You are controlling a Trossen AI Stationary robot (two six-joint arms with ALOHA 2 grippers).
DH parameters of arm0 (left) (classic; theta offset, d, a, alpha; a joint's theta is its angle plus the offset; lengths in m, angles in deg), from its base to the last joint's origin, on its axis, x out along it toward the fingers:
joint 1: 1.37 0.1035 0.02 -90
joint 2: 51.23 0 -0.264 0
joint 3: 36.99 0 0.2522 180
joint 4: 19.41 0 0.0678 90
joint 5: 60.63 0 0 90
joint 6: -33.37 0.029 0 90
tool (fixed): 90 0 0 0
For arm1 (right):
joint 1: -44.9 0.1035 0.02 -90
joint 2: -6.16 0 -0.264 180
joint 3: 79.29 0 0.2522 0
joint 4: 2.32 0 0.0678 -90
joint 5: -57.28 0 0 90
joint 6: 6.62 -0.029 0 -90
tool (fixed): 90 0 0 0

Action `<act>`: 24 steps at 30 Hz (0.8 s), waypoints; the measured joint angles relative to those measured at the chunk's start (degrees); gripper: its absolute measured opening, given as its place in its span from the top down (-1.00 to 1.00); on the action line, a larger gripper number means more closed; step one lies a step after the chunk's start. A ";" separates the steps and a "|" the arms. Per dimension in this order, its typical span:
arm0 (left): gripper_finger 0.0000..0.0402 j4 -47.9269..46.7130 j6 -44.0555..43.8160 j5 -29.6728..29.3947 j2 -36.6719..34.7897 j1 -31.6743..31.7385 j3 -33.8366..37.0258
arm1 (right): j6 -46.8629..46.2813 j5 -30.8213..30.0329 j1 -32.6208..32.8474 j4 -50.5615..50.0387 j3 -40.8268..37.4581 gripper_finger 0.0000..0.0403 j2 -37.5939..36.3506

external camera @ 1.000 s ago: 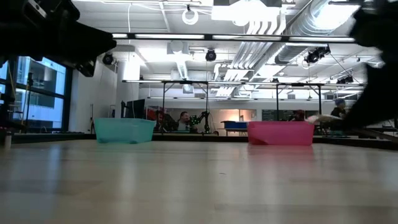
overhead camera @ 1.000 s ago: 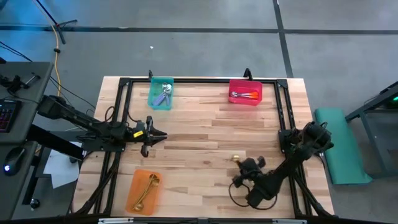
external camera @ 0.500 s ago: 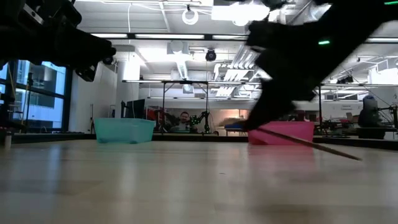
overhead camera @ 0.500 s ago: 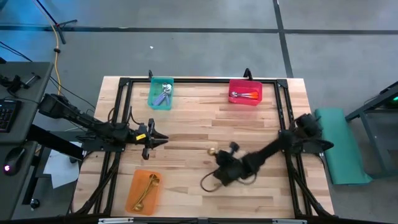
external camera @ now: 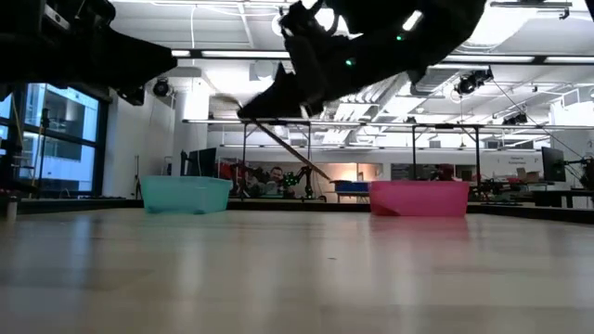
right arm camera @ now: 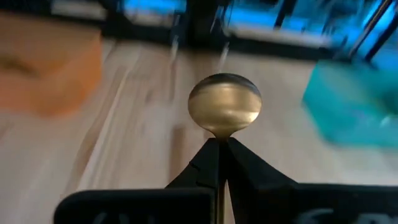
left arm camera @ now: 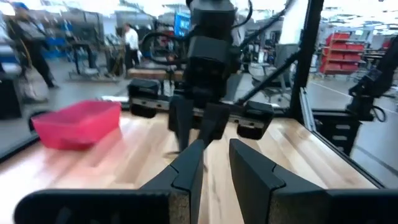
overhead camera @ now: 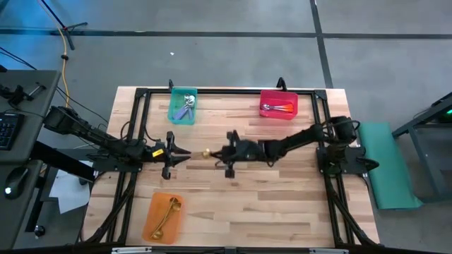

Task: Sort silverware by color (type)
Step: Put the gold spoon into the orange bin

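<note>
One gold spoon (right arm camera: pixel 224 111) rides clamped in the right end effector (overhead camera: pixel 220 153) mid-bench, facing the part-open, empty left end effector (overhead camera: pixel 181 154); the handover needs close alignment, or else carry it to the orange bin (overhead camera: pixel 163 216).

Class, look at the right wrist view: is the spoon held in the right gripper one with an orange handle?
No. The right gripper is shut on an all-gold spoon, whose gold bowl sticks out just past the fingertips.
</note>
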State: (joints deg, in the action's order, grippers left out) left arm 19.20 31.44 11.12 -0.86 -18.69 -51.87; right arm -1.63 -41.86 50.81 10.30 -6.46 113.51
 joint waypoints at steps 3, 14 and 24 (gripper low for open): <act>0.64 1.73 2.09 -0.55 -0.01 0.00 0.00 | 2.52 3.49 -2.44 6.76 0.00 1.00 -0.04; 0.64 5.05 6.84 -1.96 -0.02 0.04 -0.08 | 4.07 15.53 -6.01 30.58 0.00 1.00 0.33; 0.55 4.18 12.72 -3.68 3.13 0.11 -5.87 | 1.18 20.12 -6.31 40.68 0.02 1.00 1.42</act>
State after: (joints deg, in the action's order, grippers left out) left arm 23.38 44.15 7.44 2.27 -18.58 -57.74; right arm -0.45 -21.74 44.50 50.98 -6.44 114.93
